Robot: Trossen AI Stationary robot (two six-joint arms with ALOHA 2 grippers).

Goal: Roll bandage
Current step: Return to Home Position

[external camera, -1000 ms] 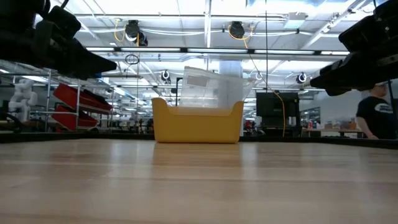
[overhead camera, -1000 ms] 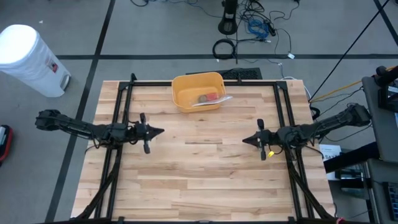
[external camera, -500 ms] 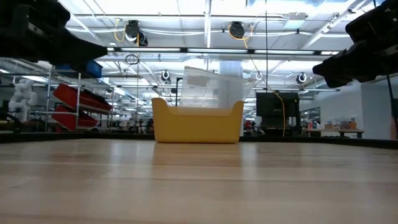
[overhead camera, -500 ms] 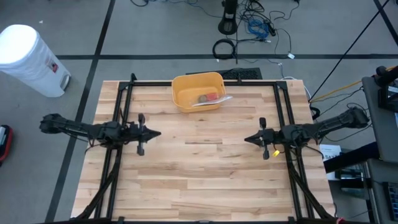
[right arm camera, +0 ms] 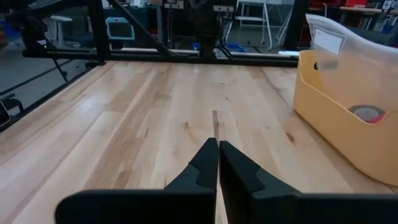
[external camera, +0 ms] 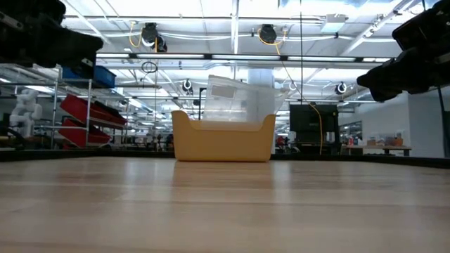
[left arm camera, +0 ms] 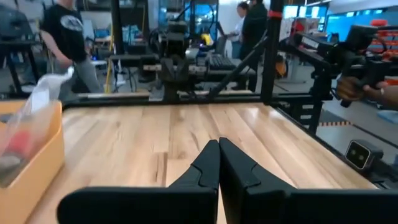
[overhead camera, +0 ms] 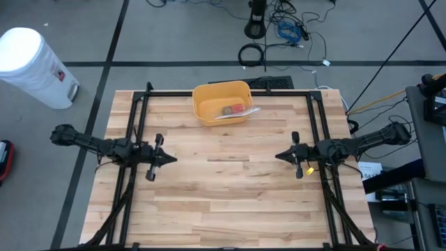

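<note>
A yellow bin stands at the far middle of the wooden table, resting on its base. Inside it lies a clear plastic bag with a tan round thing and a red thing; I cannot tell whether this is the bandage. My left gripper hangs shut above the table's left half, pointing level toward the right. My right gripper hangs shut above the right half, pointing toward the left. Both wrist views show the shut fingertips with nothing between them.
A black frame runs along the table's far edge and down both sides. Bare wood lies between and in front of the grippers. People stand in the room beyond the table. A white cylinder stands on the floor, off the table.
My left gripper has drawn back toward the table's left edge and swung toward the near edge, staying shut. The bin and its contents have not moved.
</note>
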